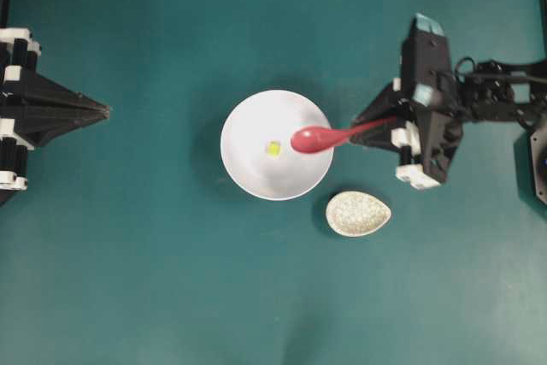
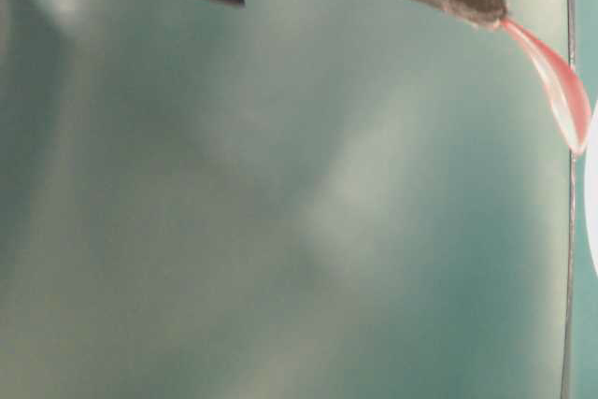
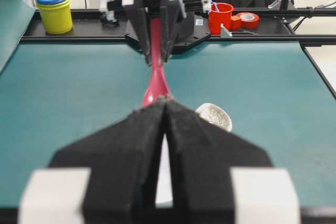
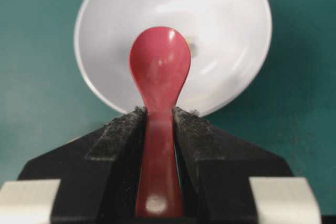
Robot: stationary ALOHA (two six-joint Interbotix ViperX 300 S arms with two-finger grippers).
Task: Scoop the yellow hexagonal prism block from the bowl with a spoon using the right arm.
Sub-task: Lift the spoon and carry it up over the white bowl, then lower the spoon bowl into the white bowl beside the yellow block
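The yellow hexagonal prism block (image 1: 273, 148) lies near the middle of the white bowl (image 1: 256, 168). My right gripper (image 1: 376, 121) is shut on the handle of the pinkish-red spoon (image 1: 320, 137). Its scoop hangs over the bowl's right side, just right of the block. In the right wrist view the spoon (image 4: 160, 66) runs out from between the fingers (image 4: 118, 129) over the bowl (image 4: 226, 30), and only a sliver of the block (image 4: 192, 49) shows past the scoop. My left gripper (image 1: 104, 109) rests shut and empty at the far left.
A speckled oval spoon rest (image 1: 358, 214) sits just below and right of the bowl. Beyond the table's far edge stand stacked yellow and blue cups (image 3: 54, 11), a red cup (image 3: 220, 18) and a tape roll (image 3: 247, 20).
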